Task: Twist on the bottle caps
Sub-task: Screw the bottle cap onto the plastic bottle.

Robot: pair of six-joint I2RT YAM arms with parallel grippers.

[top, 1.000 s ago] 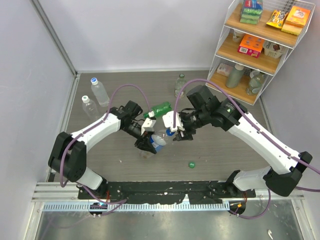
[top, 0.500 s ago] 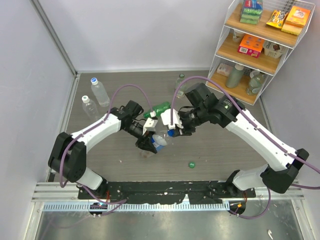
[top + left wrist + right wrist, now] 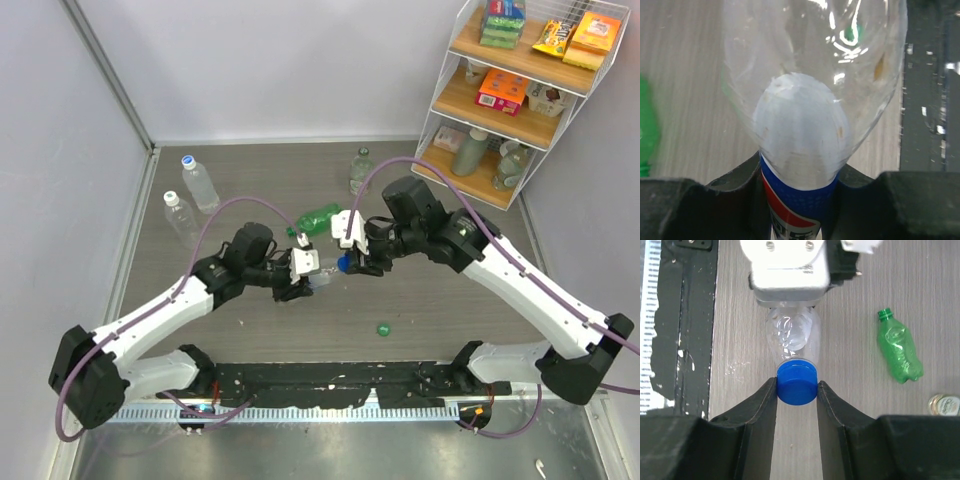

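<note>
- The left end effector (image 3: 299, 274) is clenched on the cola-label bottle (image 3: 807, 85). Its dark fingers (image 3: 737, 187) pinch the blue-labelled waist from both sides.
- The bottle is tilted above the worktop (image 3: 300, 335). Its clear base points away from the left wrist camera, and its neck reaches toward the other arm.
- The right end effector (image 3: 797, 390) comes in from the opposite side, facing the left one nose to nose with just the bottle's neck between them.
- It grips the blue cap (image 3: 797, 383), with both black fingers (image 3: 759, 412) pressed against the cap's sides.
- The cap sits right on the bottle's mouth, touching it. From these views I cannot tell whether the threads have caught.
- Beyond the cap in the right wrist view, the clear shoulder of the bottle runs straight into the white housing of the left end effector.
- The green bottle (image 3: 899, 350) lies on its side on the worktop with its mouth uncapped. It is off to one side of the right end effector and apart from both arms.
- The green cap (image 3: 383, 328) rests alone on the worktop, on the near side of the right end effector and well apart from the green bottle.
- A wire shelf (image 3: 520, 90) stocked with packets stands at the far right corner, well beyond the right end effector.
</note>
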